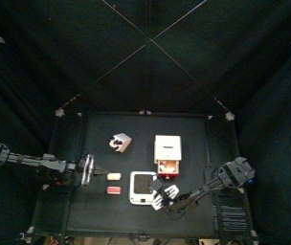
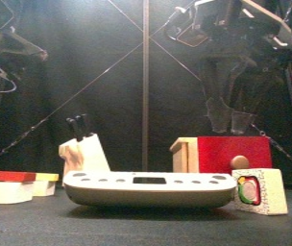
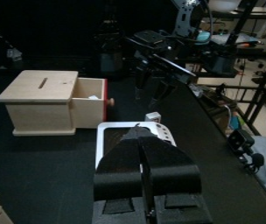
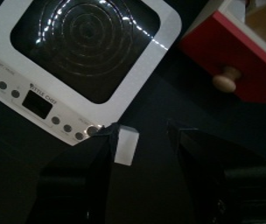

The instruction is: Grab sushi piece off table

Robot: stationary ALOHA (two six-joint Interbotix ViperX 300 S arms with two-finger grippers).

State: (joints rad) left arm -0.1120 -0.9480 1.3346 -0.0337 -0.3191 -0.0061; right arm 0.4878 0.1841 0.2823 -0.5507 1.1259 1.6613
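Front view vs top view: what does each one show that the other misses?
Front view only: the knife handles rising from the wooden knife block, the round knob on the red drawer front, the row of buttons along the cooktop's front edge.

Top view only: the whole table outline with its corner posts, the cooktop's flat white-framed top, and both grippers, left and right.

Both: the knife block, the wooden box with the red drawer, the cooktop, the red and white sushi piece, and the small card-like item beside the cooktop.

overhead, table-level front, two wrists sharing cooktop [image 4: 83, 66]
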